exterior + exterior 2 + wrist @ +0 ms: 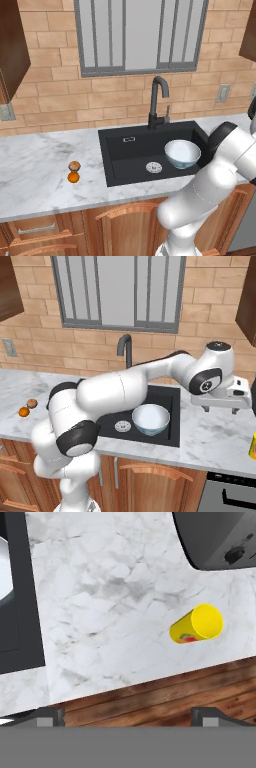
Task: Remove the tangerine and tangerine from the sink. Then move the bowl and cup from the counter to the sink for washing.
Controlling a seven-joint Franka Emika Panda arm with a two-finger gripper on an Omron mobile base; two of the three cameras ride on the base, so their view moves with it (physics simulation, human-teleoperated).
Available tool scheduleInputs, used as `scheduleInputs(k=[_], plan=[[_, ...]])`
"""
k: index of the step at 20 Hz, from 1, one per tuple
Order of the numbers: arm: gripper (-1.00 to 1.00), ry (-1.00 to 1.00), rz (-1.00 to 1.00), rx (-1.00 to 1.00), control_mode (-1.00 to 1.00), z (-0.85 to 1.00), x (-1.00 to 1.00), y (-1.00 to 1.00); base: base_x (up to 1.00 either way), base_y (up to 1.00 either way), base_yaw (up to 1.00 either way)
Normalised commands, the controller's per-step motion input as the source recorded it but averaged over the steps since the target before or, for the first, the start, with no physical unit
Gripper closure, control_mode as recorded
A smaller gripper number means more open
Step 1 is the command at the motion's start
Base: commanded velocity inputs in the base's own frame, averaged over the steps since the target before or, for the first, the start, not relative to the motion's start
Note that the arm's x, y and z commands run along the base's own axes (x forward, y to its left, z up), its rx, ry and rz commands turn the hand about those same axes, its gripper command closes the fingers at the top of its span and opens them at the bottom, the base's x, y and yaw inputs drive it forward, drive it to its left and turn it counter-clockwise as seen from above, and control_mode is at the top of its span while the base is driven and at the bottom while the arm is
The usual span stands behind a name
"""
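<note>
Two tangerines sit on the counter left of the sink: a duller tan one and a bright orange one, the pair also showing in the right base view as tan and orange. The white bowl rests inside the black sink beside the silver drain. The yellow cup stands on the counter right of the sink. My gripper hovers open and empty over that stretch of counter, left of the cup and apart from it.
A dark curved faucet rises behind the sink. A dark appliance with a knob lies beyond the cup. The counter's front edge and a grey appliance front run just below the cup. My arm spans over the sink's right side.
</note>
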Motion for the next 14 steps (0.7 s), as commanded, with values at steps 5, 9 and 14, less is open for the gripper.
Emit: scheduleInputs(k=[5,9,14], plan=[[-1.0,0.0,0.0,0.0,-1.0,-0.12,0.0,-0.13,0.0,0.0,0.0],[-1.0,0.0,0.0,0.0,-1.0,-0.15,0.0,-0.16,0.0,0.0,0.0],[-1.0,0.0,-0.03,0.0,-1.0,-0.16,0.0,-0.11,0.0,0.0,0.0]])
